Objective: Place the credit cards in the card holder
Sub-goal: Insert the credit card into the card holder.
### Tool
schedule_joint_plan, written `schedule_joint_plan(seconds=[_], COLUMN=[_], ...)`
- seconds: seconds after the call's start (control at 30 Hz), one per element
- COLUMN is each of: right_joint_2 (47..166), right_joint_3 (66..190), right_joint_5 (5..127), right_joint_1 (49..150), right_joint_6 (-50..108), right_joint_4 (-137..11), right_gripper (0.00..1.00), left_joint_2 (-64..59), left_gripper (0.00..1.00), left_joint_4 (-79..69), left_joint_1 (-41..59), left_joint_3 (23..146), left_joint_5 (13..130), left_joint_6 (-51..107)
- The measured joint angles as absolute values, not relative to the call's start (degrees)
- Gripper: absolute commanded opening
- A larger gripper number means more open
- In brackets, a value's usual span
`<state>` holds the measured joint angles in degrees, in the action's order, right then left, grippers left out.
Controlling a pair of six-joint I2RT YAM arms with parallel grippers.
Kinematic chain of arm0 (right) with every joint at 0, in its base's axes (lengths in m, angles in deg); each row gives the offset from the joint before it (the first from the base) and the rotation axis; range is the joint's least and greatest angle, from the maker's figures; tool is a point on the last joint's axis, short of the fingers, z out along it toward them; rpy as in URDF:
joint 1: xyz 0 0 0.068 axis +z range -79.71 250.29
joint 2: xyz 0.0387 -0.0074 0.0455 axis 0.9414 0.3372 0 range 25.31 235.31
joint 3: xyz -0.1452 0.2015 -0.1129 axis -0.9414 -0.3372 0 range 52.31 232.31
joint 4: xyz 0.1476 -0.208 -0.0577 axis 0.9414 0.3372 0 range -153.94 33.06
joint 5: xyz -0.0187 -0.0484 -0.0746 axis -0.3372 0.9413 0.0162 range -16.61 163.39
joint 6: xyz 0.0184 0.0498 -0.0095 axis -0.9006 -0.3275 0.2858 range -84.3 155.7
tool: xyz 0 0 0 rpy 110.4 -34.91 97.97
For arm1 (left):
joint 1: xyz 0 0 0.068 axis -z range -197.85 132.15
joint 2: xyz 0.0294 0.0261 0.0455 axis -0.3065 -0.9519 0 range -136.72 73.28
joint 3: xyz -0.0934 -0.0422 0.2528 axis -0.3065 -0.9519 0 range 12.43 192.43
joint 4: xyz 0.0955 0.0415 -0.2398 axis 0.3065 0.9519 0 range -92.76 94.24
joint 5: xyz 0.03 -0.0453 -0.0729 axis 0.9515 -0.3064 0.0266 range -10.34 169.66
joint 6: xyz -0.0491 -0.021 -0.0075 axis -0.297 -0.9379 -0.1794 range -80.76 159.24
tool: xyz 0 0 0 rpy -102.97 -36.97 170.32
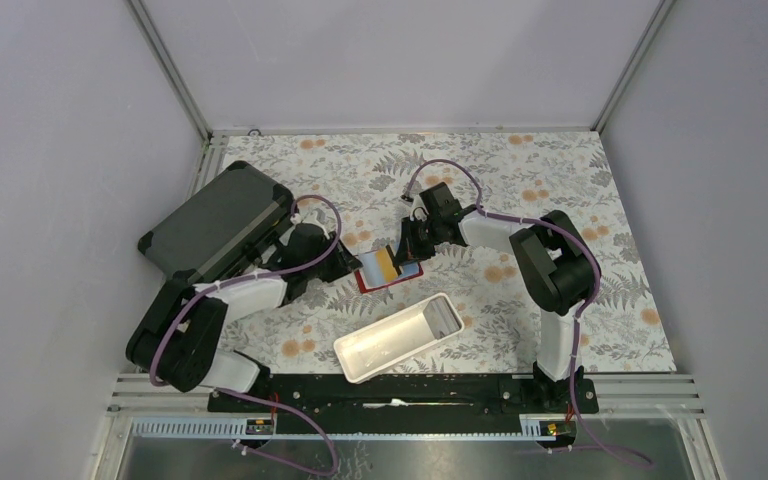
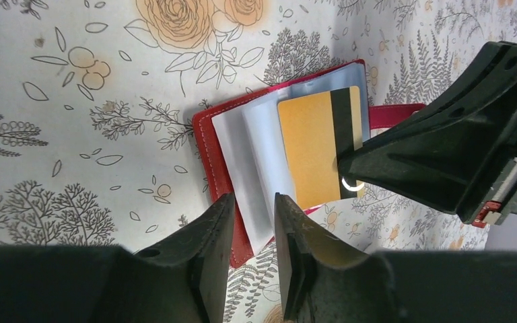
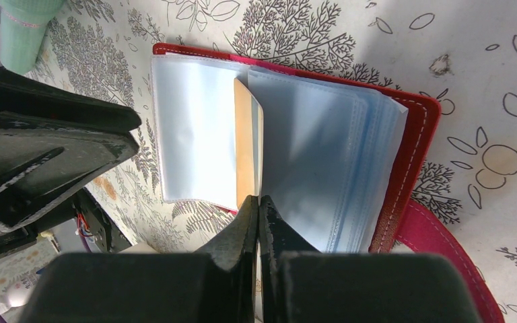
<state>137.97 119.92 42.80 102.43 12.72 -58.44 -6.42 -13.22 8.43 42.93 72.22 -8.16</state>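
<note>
The red card holder [image 1: 372, 283] lies open on the floral cloth, its clear sleeves fanned out [image 2: 242, 145] [image 3: 188, 134]. My right gripper [image 3: 258, 202] is shut on the edge of the yellow-brown credit card [image 3: 246, 148], which stands between two sleeves. In the left wrist view the card [image 2: 309, 145] shows its black stripe, with the right gripper [image 2: 350, 165] on its end. My left gripper [image 2: 254, 202] is slightly open, its fingertips at the holder's near edge with a sleeve showing in the gap. The right-hand sleeves [image 3: 330, 155] look bluish. I cannot tell whether blue cards are inside.
A long white tray [image 1: 400, 337] lies just in front of the holder. A big dark grey case [image 1: 218, 222] sits at the left behind the left arm. The holder's red snap strap [image 3: 437, 235] sticks out on the right arm's side.
</note>
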Motion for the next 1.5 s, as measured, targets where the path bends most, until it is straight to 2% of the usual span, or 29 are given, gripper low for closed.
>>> schedule_joint_plan(seconds=[0.4, 0.57, 0.8, 0.93, 1.5], right_joint_2=[138.0, 138.0, 138.0, 137.8, 136.5], right_joint_3=[119.9, 119.8, 119.4, 118.7, 116.4], right_joint_5=[42.8, 42.9, 43.8, 44.2, 45.9], right_joint_1=[102.4, 102.4, 102.4, 102.4, 102.7], right_joint_6=[12.7, 12.1, 10.5, 9.2, 5.4], right_joint_4=[-58.5, -58.5, -58.7, -59.3, -61.5], right_gripper=[0.00, 0.00, 0.00, 0.00, 0.00], left_joint_2=[-12.6, -14.3, -15.6, -15.8, -15.8], left_gripper=[0.33, 0.27, 0.07, 0.00, 0.00], left_joint_4=[-18.6, -20.1, -20.6, -21.1, -24.1], left_joint_1=[8.4, 8.4, 8.4, 8.4, 8.4], left_joint_3=[42.9, 42.9, 42.9, 42.8, 41.1], left_joint_5=[69.2, 68.7, 68.5, 68.5, 68.8], left_joint_6=[-10.2, -10.5, -10.8, -10.9, -11.7])
